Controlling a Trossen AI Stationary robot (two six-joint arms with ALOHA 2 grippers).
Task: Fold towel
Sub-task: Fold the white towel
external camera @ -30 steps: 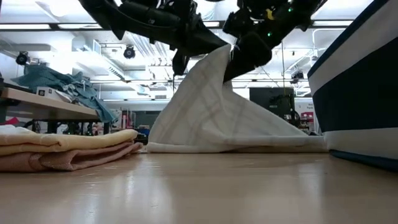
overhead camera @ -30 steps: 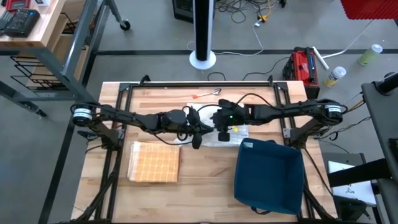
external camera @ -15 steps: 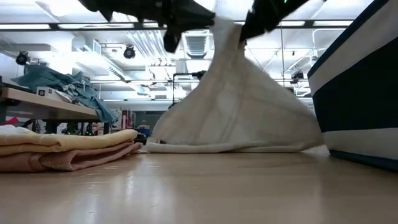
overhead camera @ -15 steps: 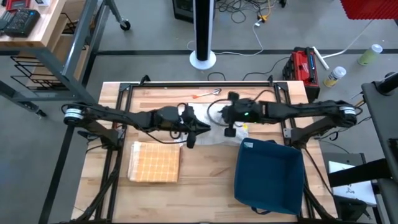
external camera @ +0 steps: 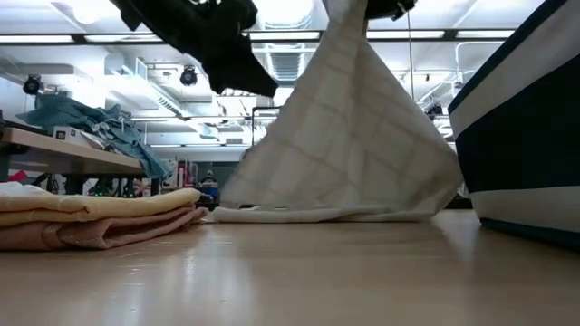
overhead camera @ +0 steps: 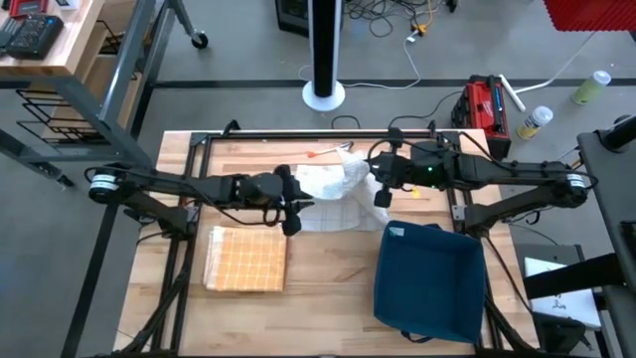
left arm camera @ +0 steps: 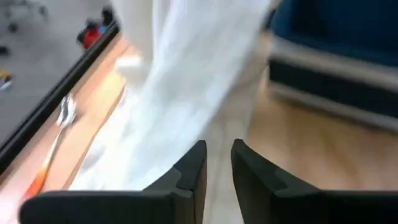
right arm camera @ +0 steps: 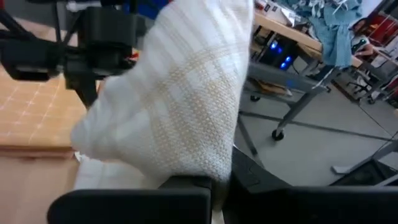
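The towel (overhead camera: 333, 187) is white with faint check lines. It stands like a tent in the low view (external camera: 349, 136), and its lower edge (external camera: 317, 215) lies on the table. My right gripper (overhead camera: 371, 176) is shut on its peak, high above the table (external camera: 381, 7). My left gripper (overhead camera: 296, 211) hovers just to the towel's left (external camera: 245, 77). Its fingers (left arm camera: 217, 168) are slightly open with nothing between them, and the towel (left arm camera: 180, 81) lies beyond them. My right gripper pinches a bunched part of the towel at its peak (right arm camera: 214, 165) between its two fingers, several layers gathered together. The fingers come nearly level from the table's right. The towel hangs below them, spreading out, its lower part on the table.
A folded orange checked towel (overhead camera: 245, 259) lies at the near left, atop another folded one in the low view (external camera: 91, 217). A dark blue bin (overhead camera: 429, 280) stands at the near right. An orange-handled utensil (overhead camera: 333, 151) lies near the far edge.
My left gripper has let go of the towel's peak and drawn back toward the table's left edge. My right gripper has risen and gone toward the right with the peak. The towel now stands taller, and its lower edge has stayed on the table.
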